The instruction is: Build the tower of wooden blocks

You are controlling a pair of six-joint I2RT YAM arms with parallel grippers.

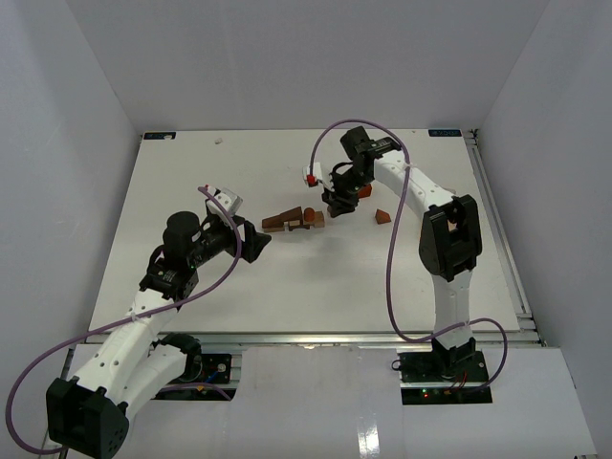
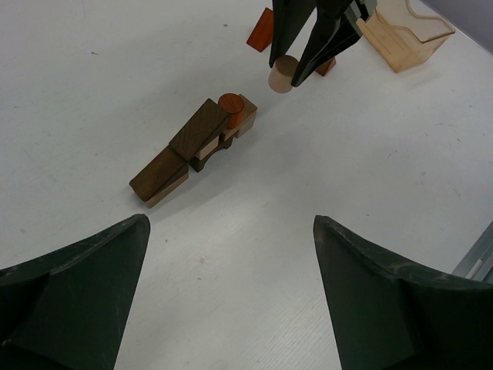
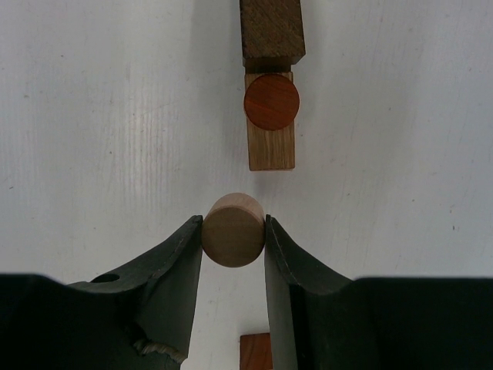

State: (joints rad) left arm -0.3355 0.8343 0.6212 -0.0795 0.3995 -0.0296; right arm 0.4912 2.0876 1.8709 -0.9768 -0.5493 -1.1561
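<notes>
**A:** What's the layout looking like, big stuff first?

**B:** The white table (image 1: 287, 287) is carrying everything. The left gripper (image 1: 253, 241) is hovering over the near-left part with its jaws spread wide. It's gripping nothing, just facing the build. The right gripper (image 1: 337, 203) is working over the far middle.

**A:** Where's the wood block tower sitting?

**B:** The wood block tower (image 1: 295, 220) is lying low around mid-table, just left of the right gripper. It's running as a row: a dark wedge (image 2: 199, 129) is ramping up to a tan block (image 2: 246, 119), and a red-orange cylinder (image 2: 230, 104) is standing on that block. A loose reddish block (image 1: 382, 215) is lying apart on the right.

**A:** What's the right one holding?

**B:** Its fingers (image 3: 173, 254) are clamping a pale cylinder (image 3: 233, 230) by its round sides, flat face toward the wrist camera. It's looking lifted off the table and is hanging just short of the tan block's free end.

**A:** How should we be doing the placement?

**B:** I'm guessing the target is the red-orange cylinder's top.
- Be centring the pale cylinder over it first, then descending straight with the axis staying vertical.
- Be opening only once it's seated flat.
- Be retreating straight up so the fingers aren't clipping the stack.
- The footprint is small, so any sideways nudge is risking a topple.
</notes>
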